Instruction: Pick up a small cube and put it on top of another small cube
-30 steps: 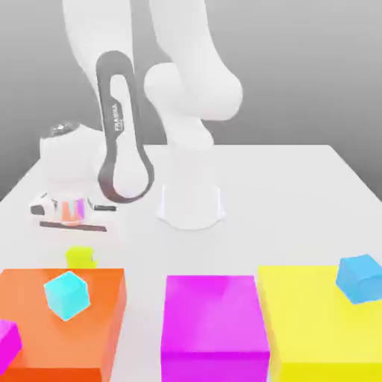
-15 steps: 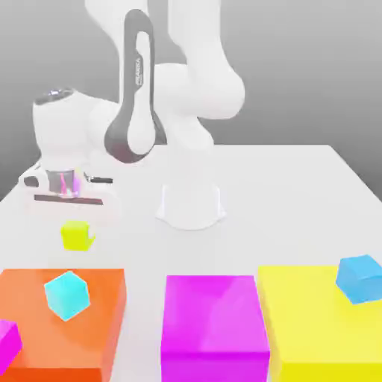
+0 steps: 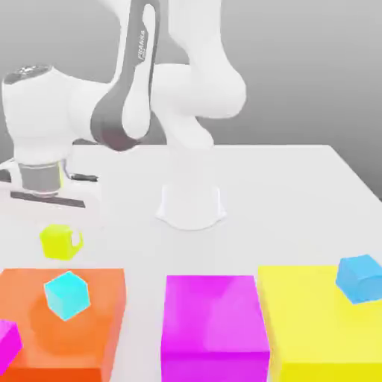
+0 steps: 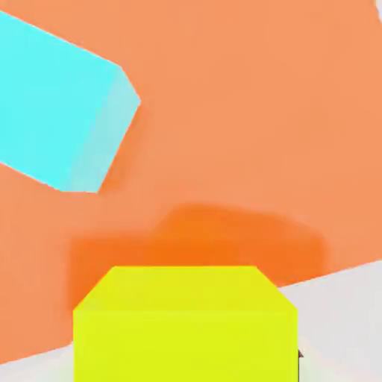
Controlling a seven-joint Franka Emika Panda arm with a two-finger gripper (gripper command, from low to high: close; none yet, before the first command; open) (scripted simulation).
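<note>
White table, grey backdrop, gripper clasping yellow-green cube

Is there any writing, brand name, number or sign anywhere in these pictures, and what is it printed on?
"FRANKA": dark letters running lengthwise on the white panel of the arm, small but just legible in the exterior view.
No other text: the cubes, the big blocks and the table are plain, without labels, numbers or signs.
</note>
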